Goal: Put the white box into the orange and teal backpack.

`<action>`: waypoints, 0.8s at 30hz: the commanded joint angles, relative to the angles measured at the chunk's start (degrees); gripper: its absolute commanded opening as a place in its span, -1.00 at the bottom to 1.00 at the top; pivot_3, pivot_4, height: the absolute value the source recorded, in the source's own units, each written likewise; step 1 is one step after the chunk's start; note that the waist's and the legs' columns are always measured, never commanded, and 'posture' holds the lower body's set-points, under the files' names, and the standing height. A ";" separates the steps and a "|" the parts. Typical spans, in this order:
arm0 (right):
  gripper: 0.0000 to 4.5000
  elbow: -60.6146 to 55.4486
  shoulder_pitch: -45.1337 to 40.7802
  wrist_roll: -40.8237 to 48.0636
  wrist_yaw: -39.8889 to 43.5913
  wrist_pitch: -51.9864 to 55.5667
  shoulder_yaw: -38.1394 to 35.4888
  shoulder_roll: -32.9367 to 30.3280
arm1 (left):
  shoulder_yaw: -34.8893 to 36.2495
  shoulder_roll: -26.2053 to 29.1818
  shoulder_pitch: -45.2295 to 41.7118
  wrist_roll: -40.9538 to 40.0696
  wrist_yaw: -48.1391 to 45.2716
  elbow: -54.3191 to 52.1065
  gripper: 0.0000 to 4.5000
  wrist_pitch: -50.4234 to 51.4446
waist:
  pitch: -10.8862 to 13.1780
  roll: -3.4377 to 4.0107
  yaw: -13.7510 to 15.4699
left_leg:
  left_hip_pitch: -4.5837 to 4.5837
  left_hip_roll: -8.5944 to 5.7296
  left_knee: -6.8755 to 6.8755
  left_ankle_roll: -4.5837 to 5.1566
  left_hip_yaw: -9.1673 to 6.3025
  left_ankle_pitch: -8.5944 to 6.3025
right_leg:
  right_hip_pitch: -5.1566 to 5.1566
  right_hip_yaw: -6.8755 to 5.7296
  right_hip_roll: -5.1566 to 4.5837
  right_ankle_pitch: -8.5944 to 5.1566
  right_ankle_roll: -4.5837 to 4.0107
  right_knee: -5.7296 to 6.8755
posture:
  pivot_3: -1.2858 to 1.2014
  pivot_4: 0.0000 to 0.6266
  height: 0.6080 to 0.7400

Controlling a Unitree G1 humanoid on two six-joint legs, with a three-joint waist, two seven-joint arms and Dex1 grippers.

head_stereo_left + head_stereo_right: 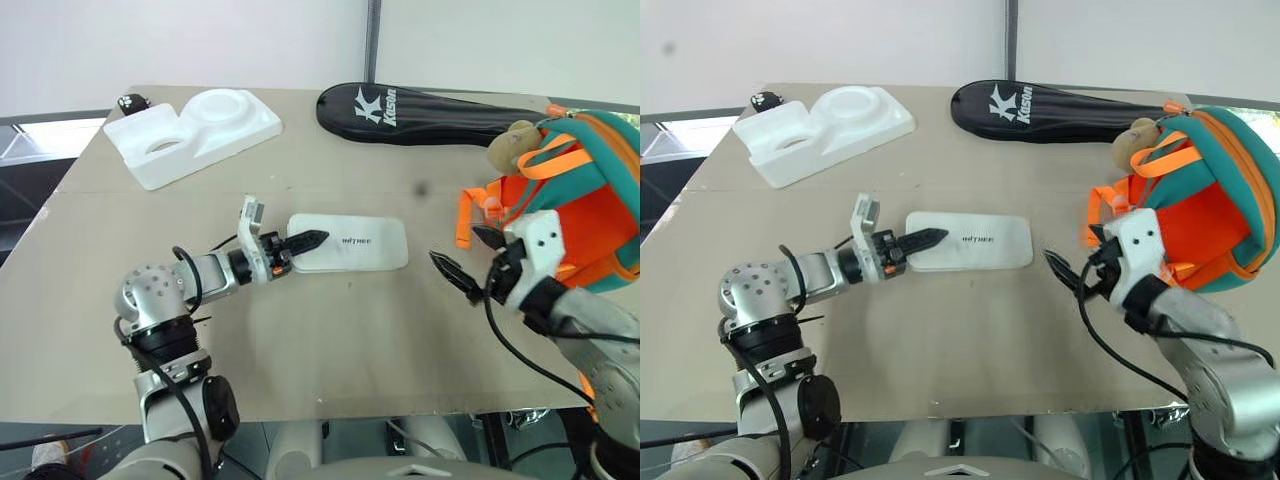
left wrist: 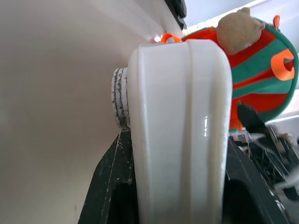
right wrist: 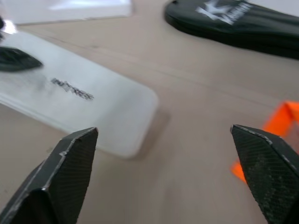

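The white box [image 1: 355, 243] is held level just above the middle of the table, its dark lettering facing up. My left gripper [image 1: 308, 240] is shut on the box's left end, one black finger lying over the lid; in the left wrist view the box [image 2: 180, 130] stands edge-on between the fingers. The orange and teal backpack [image 1: 590, 195] sits at the right edge with its orange inside showing and a tan plush toy [image 1: 512, 143] on top. My right gripper [image 1: 462, 250] hangs open in front of the backpack, right of the box, with nothing between its fingers [image 3: 70, 158].
A white foam tray [image 1: 195, 130] with round hollows lies at the back left, a small black object [image 1: 132, 102] beside it. A long black racket cover [image 1: 430, 112] lies along the back edge. An orange strap [image 3: 280, 121] trails onto the table by the backpack.
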 commanded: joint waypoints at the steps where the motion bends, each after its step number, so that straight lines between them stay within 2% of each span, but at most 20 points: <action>1: 0.97 -2.45 -2.19 -4.41 -8.62 7.38 -6.08 0.23 | -2.06 0.63 -3.03 -0.45 -2.95 1.39 -0.55 -3.42 | 0.00 0.00 0.00 | -0.01 -0.02 0.02 0.00 0.00 0.00 | 0.00 0.00 -0.01 0.00 0.00 -0.02 | 0.03 -0.52 1.00; 4: 0.97 1.76 -6.84 -7.17 -13.75 7.92 -7.09 3.04 | -3.16 0.57 -4.18 -0.59 -3.77 2.93 -0.55 -4.58 | 0.00 0.00 -0.24 | -0.01 -0.02 0.03 0.00 0.04 0.00 | -0.01 0.03 -0.01 -0.06 -0.11 -0.02 | 0.03 -0.52 1.00; 9: 0.97 14.93 -16.30 -10.62 -17.50 -0.82 -3.74 6.99 | -4.89 0.35 -4.19 -0.73 -4.21 3.04 -0.55 -6.12 | 0.02 0.03 -0.30 | 0.00 -0.02 -0.03 0.00 0.03 0.00 | -0.03 0.05 0.02 0.00 -0.01 -0.03 | 0.03 -0.52 1.00; 11: 0.97 19.39 -17.65 -13.66 -18.14 -4.82 -0.73 5.58 | -5.28 0.71 -3.86 -0.79 -4.17 2.09 -0.55 -6.72 | 0.02 0.03 -0.28 | -0.04 -0.02 -0.08 0.00 0.02 0.00 | -0.07 0.03 0.02 0.00 0.00 -0.03 | 0.03 -0.52 1.00; 14: 0.61 25.04 -20.05 -16.92 -19.21 -10.69 1.36 4.31 | -4.53 0.80 -2.63 -1.10 -3.21 -0.55 -0.55 -7.92 | 0.04 0.07 -0.14 | -0.15 -0.04 -0.15 0.00 0.03 0.00 | -0.15 0.01 -0.01 0.00 0.01 -0.09 | 0.03 -0.52 1.00; 17: 0.01 28.23 -20.51 -19.95 -18.85 -15.56 3.37 1.97 | -3.63 0.28 -1.00 -1.85 -1.94 -3.12 -0.55 -8.78 | 0.05 0.08 -0.15 | -0.37 -0.04 -0.14 -0.01 0.04 0.01 | -0.30 0.00 -0.03 0.00 0.03 -0.14 | 0.03 -0.52 1.00; 19: -0.52 30.05 -20.60 -21.30 -17.51 -18.52 4.90 0.10 | -3.01 -0.30 0.20 -2.01 -0.60 -4.74 -0.55 -9.59 | 0.05 0.09 -0.17 | -0.43 -0.04 -0.14 -0.01 0.00 0.00 | -0.33 -0.04 -0.04 -0.01 0.05 -0.17 | 0.03 -0.52 1.00; 21: -0.77 31.77 -21.01 -21.68 -15.49 -21.30 6.14 -1.40 | -3.08 -0.43 1.62 -1.31 0.19 -6.45 -0.55 -11.33 | 0.05 0.09 -0.18 | -0.45 -0.04 -0.14 -0.01 -0.01 0.00 | -0.35 -0.05 -0.04 -0.01 0.04 -0.16 | 0.03 -0.52 1.00; 22: -0.99 32.71 -21.46 -21.79 -14.38 -22.77 6.75 -2.12 | -2.77 -0.64 2.27 -1.16 0.84 -7.04 -0.55 -12.23 | 0.05 0.09 -0.19 | -0.44 -0.04 -0.13 -0.01 -0.02 0.00 | -0.35 -0.05 -0.04 -0.01 0.05 -0.15 | 0.03 -0.52 1.00; 24: -0.99 34.52 -22.89 -21.49 -10.84 -27.00 8.44 -3.64 | -2.22 -0.76 3.35 -0.69 1.92 -8.02 -0.55 -14.26 | 0.06 0.10 -0.35 | -0.43 -0.04 -0.10 0.00 -0.02 0.00 | -0.34 -0.05 -0.04 0.00 0.05 -0.12 | 0.03 -0.52 1.00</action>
